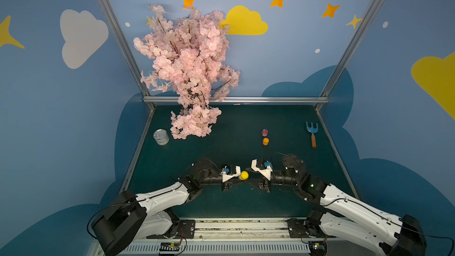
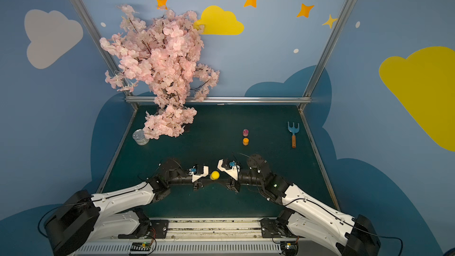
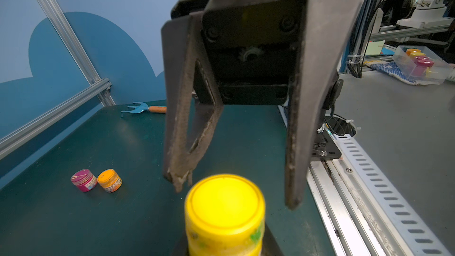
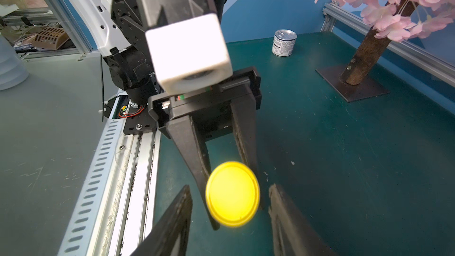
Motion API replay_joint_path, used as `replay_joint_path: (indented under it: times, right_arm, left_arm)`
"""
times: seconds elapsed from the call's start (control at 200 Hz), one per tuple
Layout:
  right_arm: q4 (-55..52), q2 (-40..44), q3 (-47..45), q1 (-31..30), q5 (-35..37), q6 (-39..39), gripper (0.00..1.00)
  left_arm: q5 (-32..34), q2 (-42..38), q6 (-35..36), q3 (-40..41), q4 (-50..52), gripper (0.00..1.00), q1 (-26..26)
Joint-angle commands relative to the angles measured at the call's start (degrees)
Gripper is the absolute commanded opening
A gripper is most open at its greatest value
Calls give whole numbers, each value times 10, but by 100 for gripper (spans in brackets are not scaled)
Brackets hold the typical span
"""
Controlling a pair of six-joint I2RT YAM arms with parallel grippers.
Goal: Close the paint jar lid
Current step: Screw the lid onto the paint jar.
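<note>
the yellow paint jar (image 1: 244, 175) is at the front middle of the green table (image 1: 246, 124), right between the two arms. the left gripper (image 1: 240, 180) is clenched on the jar's body. the yellow lid (image 4: 232, 193) rests on top of the jar. the right gripper (image 3: 235, 193) hangs at the lid with its fingers spread to either side, a gap at each, grasping nothing. farther back a pink jar (image 1: 265, 132) and an orange jar (image 1: 265, 141) stand just beside each other.
</note>
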State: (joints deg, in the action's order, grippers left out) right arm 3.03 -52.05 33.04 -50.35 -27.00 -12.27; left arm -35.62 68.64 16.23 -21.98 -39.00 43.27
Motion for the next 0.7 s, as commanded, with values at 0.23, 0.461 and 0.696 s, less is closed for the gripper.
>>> replay_joint_path:
  times: [0.23,0.461,0.696]
  right_arm:
    - [9,-22,26,2,7,-1,49]
    - [13,-29,28,2,14,1,44]
    - [7,-32,33,2,34,15,24]
  left_arm:
    - [-4,0,-2,-13,1,33,0]
    - [-3,0,-2,-13,1,33,0]
    - [3,3,-2,-15,1,32,0]
